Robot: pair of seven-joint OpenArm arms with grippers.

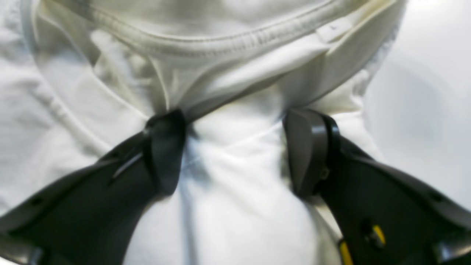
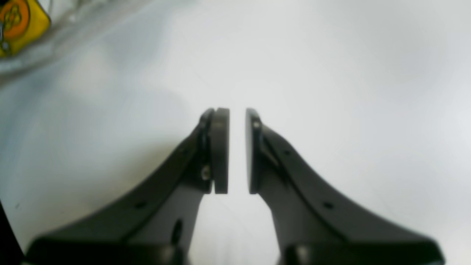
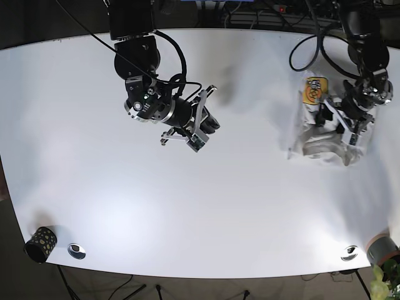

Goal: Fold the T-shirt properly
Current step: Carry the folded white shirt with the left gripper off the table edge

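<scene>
Our left gripper (image 1: 235,151) sits low in the middle of the left wrist view, its two dark fingers (image 1: 165,151) spread wide apart and pressed down against the white T-shirt (image 1: 235,206). Cloth fills the gap between them, but the fingers do not close on it. Above the fingertips, across the top of that frame, runs the ribbed neckline (image 1: 220,40) of the shirt, with a small white tag (image 1: 333,29) at the upper right. The picture is soft, so we cannot tell how many layers lie beneath the fingers.

In the base view the T-shirt (image 3: 325,134) lies bunched at the right of the white table (image 3: 200,219), a yellow and orange print (image 3: 314,89) showing at its upper edge. Our left gripper (image 3: 350,122) is on top of the heap, at its right side.

Our right gripper (image 2: 237,151) fills the lower middle of the right wrist view. Its fingers (image 2: 219,151) stand nearly parallel with a narrow gap between them, and nothing is held there; only bare table shows behind. The same print (image 2: 18,25) peeks in at the upper left corner of that frame. In the base view this gripper (image 3: 203,128) hangs over the table left of centre, well apart from the shirt.

Along the bottom edge of the base view we see a dark spotted cup (image 3: 40,244) at the lower left.
</scene>
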